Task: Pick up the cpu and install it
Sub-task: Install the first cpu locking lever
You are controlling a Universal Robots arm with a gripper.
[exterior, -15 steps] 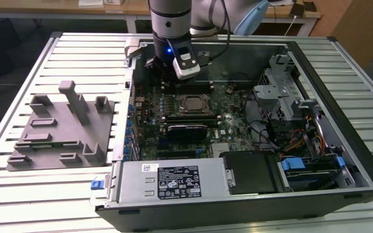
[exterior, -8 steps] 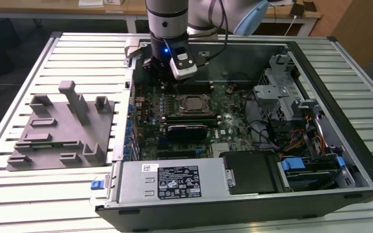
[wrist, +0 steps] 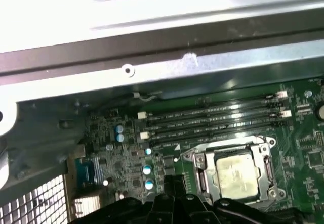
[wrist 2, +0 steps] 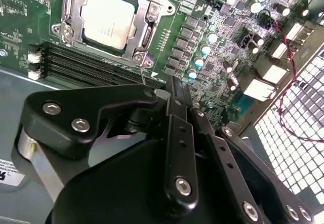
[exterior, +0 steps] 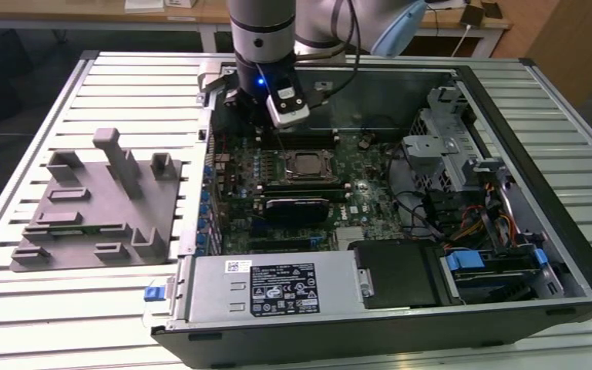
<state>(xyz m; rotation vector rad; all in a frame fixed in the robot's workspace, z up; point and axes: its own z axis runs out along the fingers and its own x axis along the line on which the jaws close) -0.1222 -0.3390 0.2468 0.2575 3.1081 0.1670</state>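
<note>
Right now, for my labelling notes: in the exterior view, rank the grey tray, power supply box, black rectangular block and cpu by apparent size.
1. grey tray
2. power supply box, though it seems nearer the camera
3. black rectangular block
4. cpu, in its socket, clearly smallest

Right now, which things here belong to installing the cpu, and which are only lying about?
For the job: cpu, seated in the socket frame; gripper, near the memory slots.
Lying about: grey tray; power supply; black rectangular block.
</note>
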